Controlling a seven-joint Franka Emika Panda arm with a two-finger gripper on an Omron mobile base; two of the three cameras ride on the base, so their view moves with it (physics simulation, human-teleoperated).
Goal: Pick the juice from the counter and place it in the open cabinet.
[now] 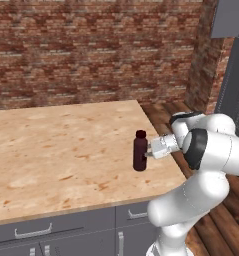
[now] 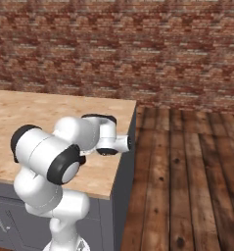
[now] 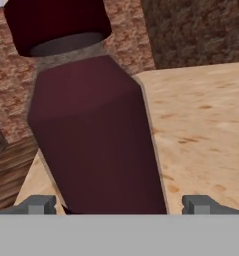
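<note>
Pincer (image 3: 119, 204) open, juice (image 3: 93, 135) dead centre between its fingers. Close squarely on the body, then lift straight off the counter (image 1: 61, 145).

Maroon juice (image 1: 140, 155); light reddish-streaked wood-grain counter (image 1: 56, 145); red-brown brick wall (image 1: 91, 50).

Arm bent at lower right of left base view, gripper (image 1: 147, 153) level, pointing left, fingers (image 3: 38, 204) spread
</note>
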